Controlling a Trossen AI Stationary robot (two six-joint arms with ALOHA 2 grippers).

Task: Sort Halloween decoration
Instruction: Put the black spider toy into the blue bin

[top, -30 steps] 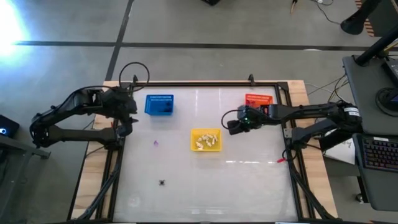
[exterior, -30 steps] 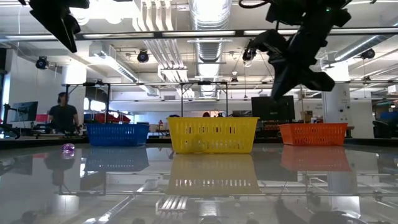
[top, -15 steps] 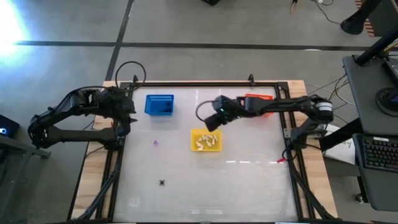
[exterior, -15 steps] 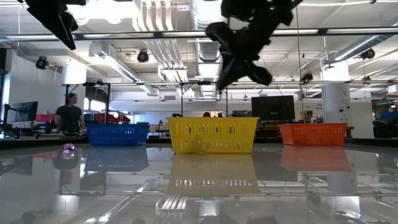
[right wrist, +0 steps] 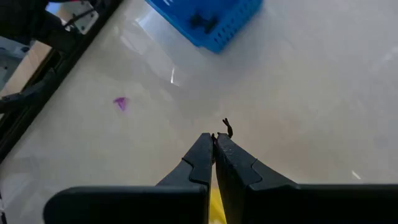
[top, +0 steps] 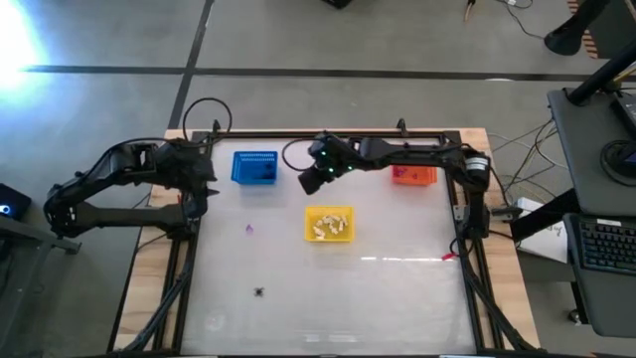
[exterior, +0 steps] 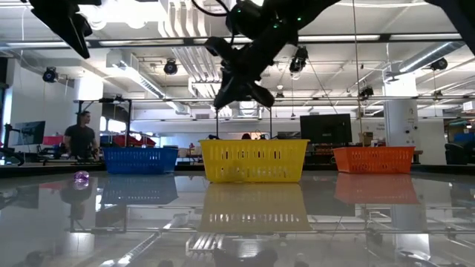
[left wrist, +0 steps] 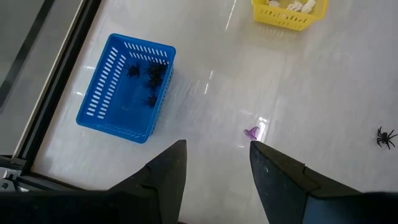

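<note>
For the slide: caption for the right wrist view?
Right gripper shut on a black spider trinket, above the white table between blue basket and yellow basket.

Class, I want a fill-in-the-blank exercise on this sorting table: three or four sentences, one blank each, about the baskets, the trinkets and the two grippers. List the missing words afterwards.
1. The black spidery trinkets lie in the ____ basket.
2. The white trinkets lie in the ____ basket.
3. The right gripper, above the table between the blue and yellow baskets, has its fingers ____.
4. The loose trinket just ahead of the open left gripper is ____ in colour.

Missing words: blue; yellow; shut; purple
</note>
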